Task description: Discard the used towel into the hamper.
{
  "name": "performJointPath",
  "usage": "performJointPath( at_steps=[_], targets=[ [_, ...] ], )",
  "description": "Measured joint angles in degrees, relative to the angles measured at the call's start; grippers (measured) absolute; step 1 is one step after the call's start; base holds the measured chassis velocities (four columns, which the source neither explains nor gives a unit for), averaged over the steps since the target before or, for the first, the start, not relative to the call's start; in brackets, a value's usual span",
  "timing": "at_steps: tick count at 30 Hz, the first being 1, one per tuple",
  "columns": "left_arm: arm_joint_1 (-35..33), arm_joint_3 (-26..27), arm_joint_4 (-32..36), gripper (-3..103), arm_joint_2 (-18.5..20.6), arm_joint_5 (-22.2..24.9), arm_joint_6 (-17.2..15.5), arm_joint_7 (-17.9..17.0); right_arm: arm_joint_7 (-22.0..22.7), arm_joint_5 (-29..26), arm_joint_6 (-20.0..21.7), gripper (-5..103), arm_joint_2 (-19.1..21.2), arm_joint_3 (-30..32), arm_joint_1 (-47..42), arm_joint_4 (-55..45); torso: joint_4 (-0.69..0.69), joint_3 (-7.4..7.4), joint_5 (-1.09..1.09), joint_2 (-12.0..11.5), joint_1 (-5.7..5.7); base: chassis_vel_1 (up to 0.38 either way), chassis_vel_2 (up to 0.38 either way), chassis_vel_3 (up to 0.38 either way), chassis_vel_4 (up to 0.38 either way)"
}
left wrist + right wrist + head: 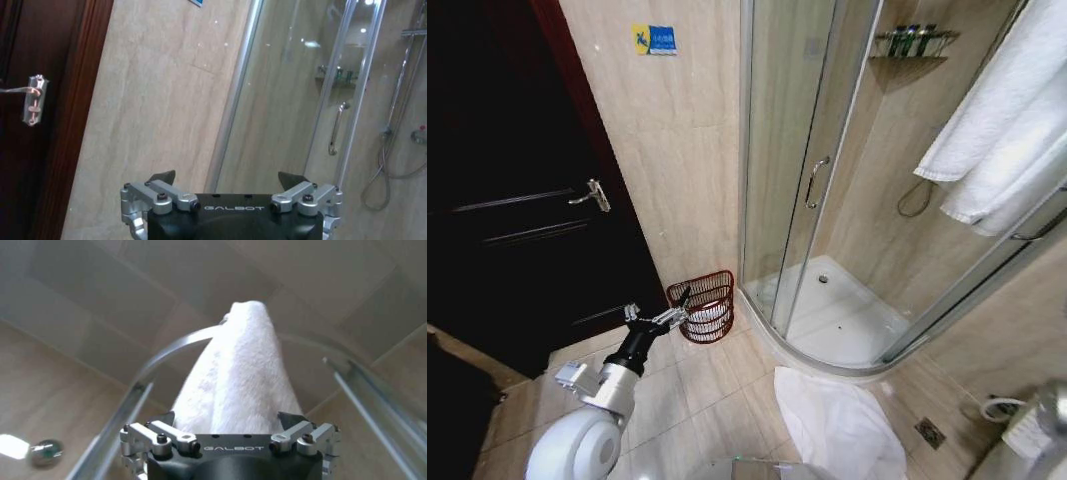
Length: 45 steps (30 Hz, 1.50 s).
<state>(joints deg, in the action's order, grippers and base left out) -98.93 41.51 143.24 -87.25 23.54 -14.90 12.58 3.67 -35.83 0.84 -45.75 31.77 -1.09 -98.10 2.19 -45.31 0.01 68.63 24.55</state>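
The white towel (992, 130) hangs folded over the top rail of the shower glass at the upper right. In the right wrist view the towel (240, 370) drapes down right in front of my right gripper (227, 417), which is open with a finger on each side of the cloth's lower end. The hamper (702, 305), a small reddish-brown wire basket, stands on the floor against the wall between door and shower, with something white inside. My left gripper (659, 308) is open, hovering just left of the hamper's rim. The left wrist view has the left gripper (227, 177) facing the tiled wall.
A dark wooden door (517, 200) with a metal handle (592, 195) is at the left. The curved glass shower enclosure (787, 150) fills the middle. A white mat (837, 420) lies on the floor tiles before it, with a floor drain (930, 432) to its right.
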Motion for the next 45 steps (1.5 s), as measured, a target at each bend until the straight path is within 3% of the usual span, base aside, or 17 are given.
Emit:
performJointPath(
  at_steps=[8,16,26,32,36,38,39,45],
  targets=[
    [0.0,0.0,0.0,100,0.0,0.0,0.0,0.0,-0.5,13.0,0.6,100,-4.9,-2.7,8.4,6.5,0.0,0.0,-0.01,0.0,0.0,0.0,0.0,0.0,0.0],
    [0.0,0.0,0.0,100,0.0,0.0,0.0,0.0,-0.3,16.0,0.8,100,-7.7,-3.1,13.6,13.3,-0.01,0.01,-0.01,0.0,0.0,0.0,0.0,0.0,0.0],
    [0.0,0.0,0.0,100,0.0,0.0,0.0,0.0,-0.5,15.5,2.5,100,-12.4,-6.3,17.2,17.1,0.01,0.01,-0.04,0.0,0.0,0.0,0.0,0.0,0.0],
    [0.0,0.0,0.0,100,0.0,0.0,0.0,0.0,-0.8,15.5,2.1,85,-13.3,-6.9,18.4,18.7,0.0,0.0,-0.02,0.0,0.0,0.0,0.0,0.0,0.0],
    [0.0,0.0,0.0,100,0.0,0.0,0.0,0.0,-1.0,15.3,2.1,63,-12.4,-7.5,19.1,19.0,-0.01,0.01,-0.01,0.0,0.0,0.0,0.0,0.0,0.0],
    [0.0,0.0,0.0,100,0.0,0.0,0.0,0.0,-1.1,15.2,2.1,63,-12.2,-7.8,19.2,19.0,-0.01,0.01,-0.01,0.0,-0.01,0.0,0.0,0.0,0.0],
    [0.0,0.0,0.0,100,0.0,0.0,0.0,0.0,-1.1,15.1,2.2,53,-11.9,-8.0,19.4,18.9,-0.01,0.01,-0.01,0.0,-0.01,0.0,0.0,0.0,0.0],
    [0.0,0.0,0.0,100,0.0,0.0,0.0,0.0,-1.2,14.9,2.3,36,-11.2,-8.6,19.7,18.9,-0.01,0.01,-0.01,0.0,-0.01,0.0,0.0,0.0,0.0]
  ],
)
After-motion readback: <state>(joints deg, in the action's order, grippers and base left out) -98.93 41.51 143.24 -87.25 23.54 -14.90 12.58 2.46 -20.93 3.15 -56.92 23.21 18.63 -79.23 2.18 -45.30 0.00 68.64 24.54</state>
